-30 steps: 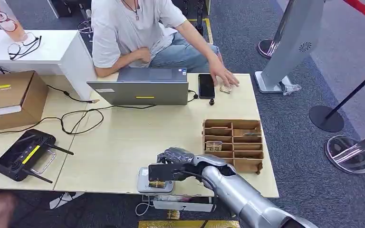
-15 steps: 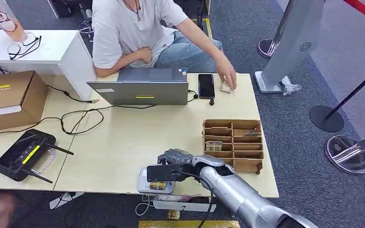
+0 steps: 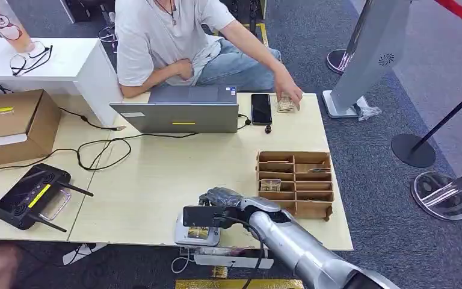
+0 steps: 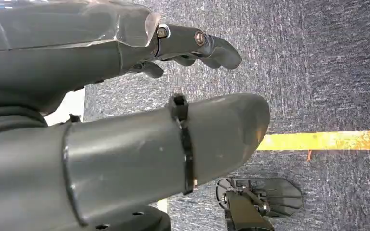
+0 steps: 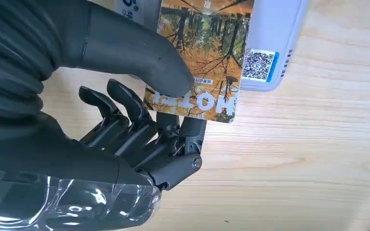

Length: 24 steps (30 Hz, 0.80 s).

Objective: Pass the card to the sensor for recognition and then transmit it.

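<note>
Card point(image 5: 200, 62), autumn print, pinched between thumb and fingers of the right hand point(image 5: 125, 115) and held flat over the pale sensor point(image 5: 274, 43) at the table's point(image 3: 156, 180) near edge, apparently for reading; left hand point(image 4: 125, 96) hangs, fingers loosely apart, holding nothing.

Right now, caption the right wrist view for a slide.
Right hand holds an autumn-print card over the white sensor on the wooden table.
</note>
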### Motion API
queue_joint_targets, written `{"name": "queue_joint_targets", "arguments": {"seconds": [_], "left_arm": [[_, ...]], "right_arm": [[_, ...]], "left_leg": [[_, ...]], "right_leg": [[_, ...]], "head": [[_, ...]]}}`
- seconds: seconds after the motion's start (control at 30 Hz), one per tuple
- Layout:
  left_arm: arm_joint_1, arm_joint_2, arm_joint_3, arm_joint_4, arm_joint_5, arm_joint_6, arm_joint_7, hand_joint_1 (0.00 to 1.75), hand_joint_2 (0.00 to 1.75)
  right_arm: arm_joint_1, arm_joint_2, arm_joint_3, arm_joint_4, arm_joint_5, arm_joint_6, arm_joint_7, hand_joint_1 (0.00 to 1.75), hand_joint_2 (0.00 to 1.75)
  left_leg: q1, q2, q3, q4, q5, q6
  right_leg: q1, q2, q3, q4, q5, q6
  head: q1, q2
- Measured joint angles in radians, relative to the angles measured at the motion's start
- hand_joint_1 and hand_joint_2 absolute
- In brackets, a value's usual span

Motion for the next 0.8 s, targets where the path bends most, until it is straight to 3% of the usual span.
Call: {"name": "queue_joint_targets", "arguments": {"seconds": [0.8], "left_arm": [[-0.002, -0.004, 0.000, 0.000, 0.003, 0.003, -0.003, 0.00, 0.00]], "right_arm": [[-0.010, 0.028, 0.013, 0.058, 0.036, -0.062, 0.009, 1.75, 1.75]], "left_leg": [[0.000, 0.000, 0.000, 0.000, 0.000, 0.000]], "right_leg": [[0.000, 0.000, 0.000, 0.000, 0.000, 0.000]], "head": [[0.000, 0.000]]}}
